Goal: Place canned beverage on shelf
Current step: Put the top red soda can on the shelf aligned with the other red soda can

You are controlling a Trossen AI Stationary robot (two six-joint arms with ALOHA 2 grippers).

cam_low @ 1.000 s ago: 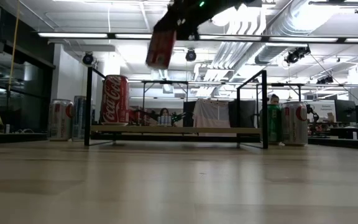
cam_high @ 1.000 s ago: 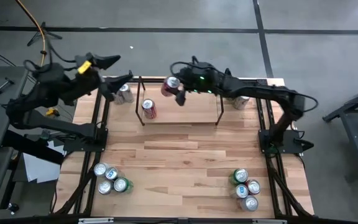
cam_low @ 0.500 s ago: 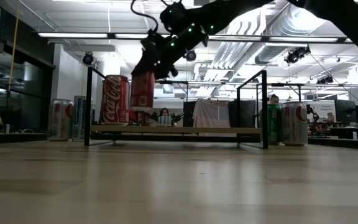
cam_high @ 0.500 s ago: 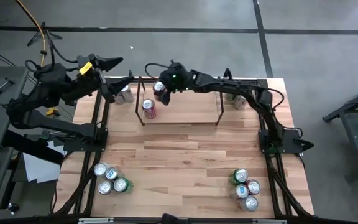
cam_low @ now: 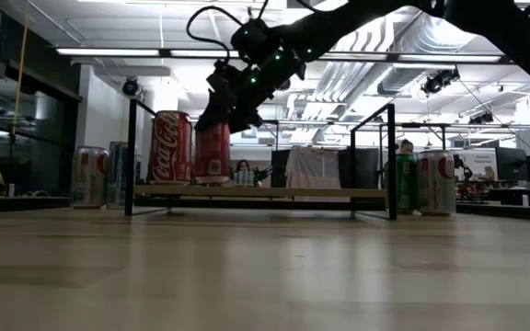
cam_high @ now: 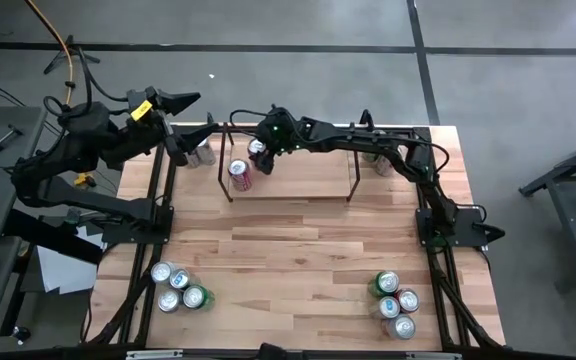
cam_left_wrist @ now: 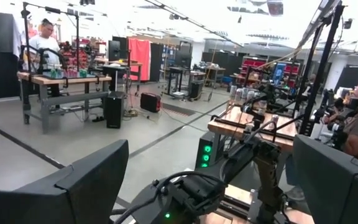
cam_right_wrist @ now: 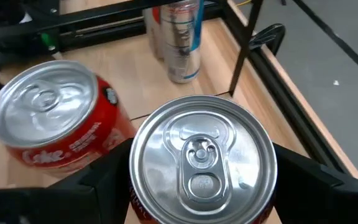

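A workshop with ceiling pipes and strip lights stretches behind your wooden table (cam_high: 298, 250), where the shelf (cam_high: 288, 185), a low rack of thin black rods on a light wood base, sits toward the far edge. Your right gripper (cam_high: 259, 152) reaches across from the right side and stands over the shelf's left part, its fingers clamped on either side of a red can (cam_low: 213, 153), which stands upright at the shelf base; the low view cannot settle whether it touches the wood. From the right wrist view you look straight down on that can's silver lid (cam_right_wrist: 202, 159), a dark finger pressed to each side. Just beside it on the shelf stands a second red cola can (cam_high: 239, 175), upright, nearer the shelf's left end. Your left gripper (cam_high: 173, 125) hangs beyond the table's far left corner with its fingers spread wide and nothing between them, high above a silver can (cam_high: 201, 151) standing outside the shelf. Another silver can (cam_high: 386, 163) stands beyond the shelf's right end. Two clusters of cans wait at the near edge, one at the left (cam_high: 177, 287) and one at the right (cam_high: 395, 300). A person (cam_left_wrist: 42, 46) stands at a workbench far off in the left wrist view.
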